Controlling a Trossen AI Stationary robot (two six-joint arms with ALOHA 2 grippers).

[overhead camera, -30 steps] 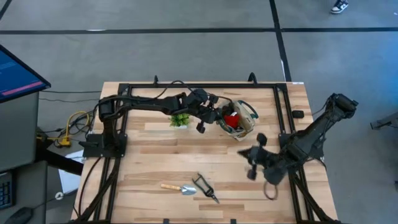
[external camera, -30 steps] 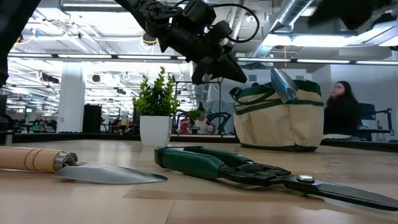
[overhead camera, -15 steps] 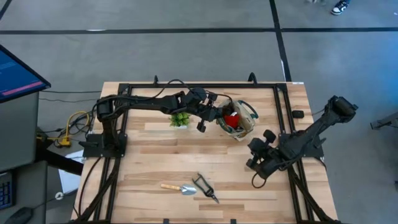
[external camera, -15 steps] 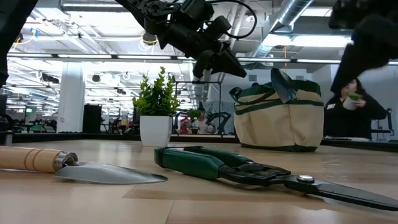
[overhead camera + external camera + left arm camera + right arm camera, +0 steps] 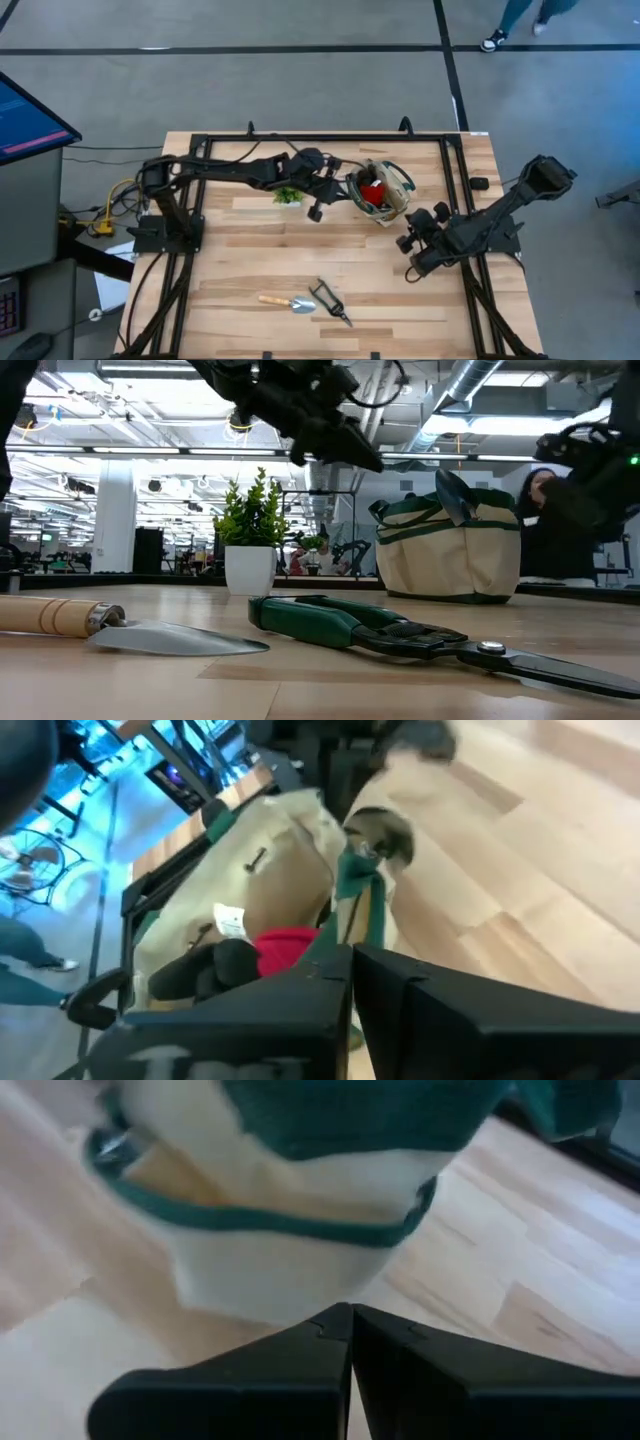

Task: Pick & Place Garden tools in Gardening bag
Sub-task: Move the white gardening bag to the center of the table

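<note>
Between picks. Gardening bag (image 5: 385,192) at worktop's far side, red piece inside. Left gripper (image 5: 318,205) beside it, right gripper (image 5: 413,250) near; both fingers closed, empty. Trowel (image 5: 284,301) and pruners (image 5: 328,300) lie at near edge; next move likely calls for reaching the bag, opening right fingers.

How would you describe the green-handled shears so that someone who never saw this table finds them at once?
Start at the wooden table and go to its near edge, far from the gardening bag. Two tools lie there side by side. The shears are the dark pair with green handles, just right of the wooden-handled trowel.
</note>
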